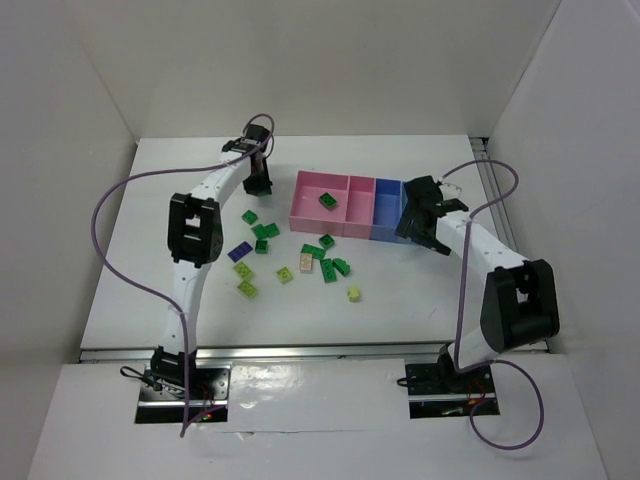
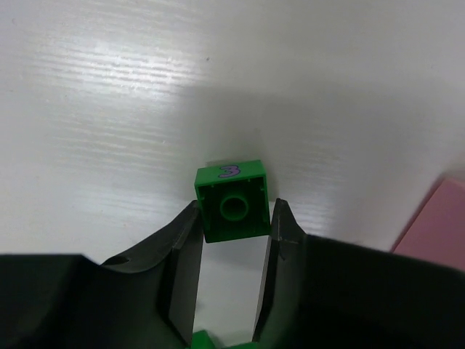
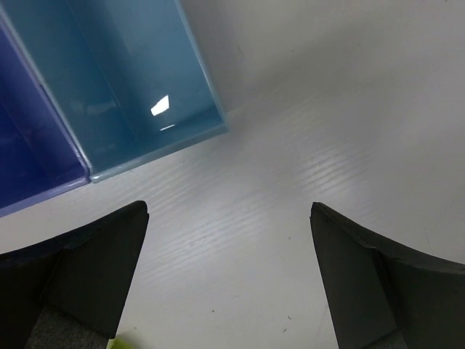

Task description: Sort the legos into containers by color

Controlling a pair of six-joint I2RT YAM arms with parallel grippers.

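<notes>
Showing the left gripper [image 1: 259, 187] pinching a dark green brick [image 2: 231, 211] marked 3 by its sides, the brick lying on the counter [image 1: 420, 295] left of the containers [image 1: 360, 222]. Right gripper [image 3: 229, 211] spread wide over the counter, just beside the light blue bin [image 3: 145, 80]. Other legos [image 1: 327, 241] lie scattered near the containers; one green brick [image 1: 327, 200] sits in the large pink bin [image 1: 308, 216].

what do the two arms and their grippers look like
The left arm and right arm are white links with chunky black joint housings, each trailing a loose purple cable. The left gripper and right gripper have plain black wedge-shaped fingers.
</notes>
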